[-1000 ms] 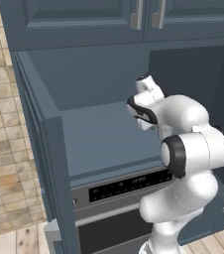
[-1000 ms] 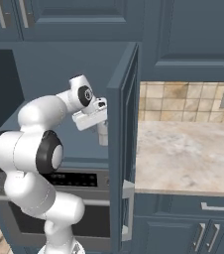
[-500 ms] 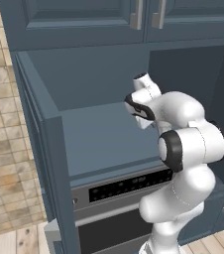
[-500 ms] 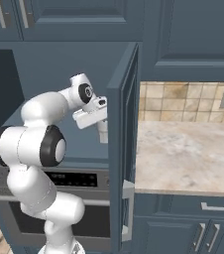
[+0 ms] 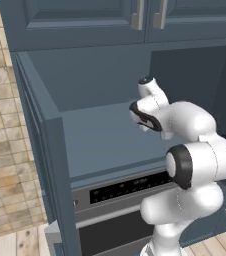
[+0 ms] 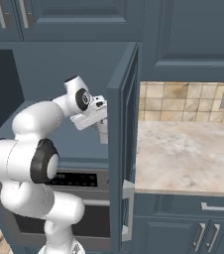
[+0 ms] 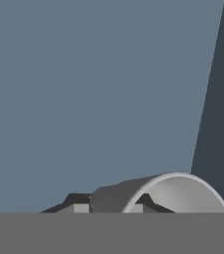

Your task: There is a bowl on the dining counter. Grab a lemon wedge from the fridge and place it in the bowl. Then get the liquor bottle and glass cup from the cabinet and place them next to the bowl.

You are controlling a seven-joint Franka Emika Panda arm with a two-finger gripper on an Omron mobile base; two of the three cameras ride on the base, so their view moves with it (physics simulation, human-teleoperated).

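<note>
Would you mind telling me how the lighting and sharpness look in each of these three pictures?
Left base view: even flat light, dimmer at the cabinet's back right. Right base view: bright counter, shadowed cabinet interior. Hand view: a grey cup between the fingertips, soft-edged; dark band along the right.

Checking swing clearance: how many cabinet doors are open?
2. Left door at the arm's left; right door at its right, beside the counter. Upper doors are shut.

The white arm (image 5: pixel 185 125) has drawn back a little toward its base inside the open cabinet (image 5: pixel 100 135) — its elbow sits lower now. The fingers (image 7: pixel 144 202) have squeezed in on a glass cup (image 7: pixel 153 193).
</note>
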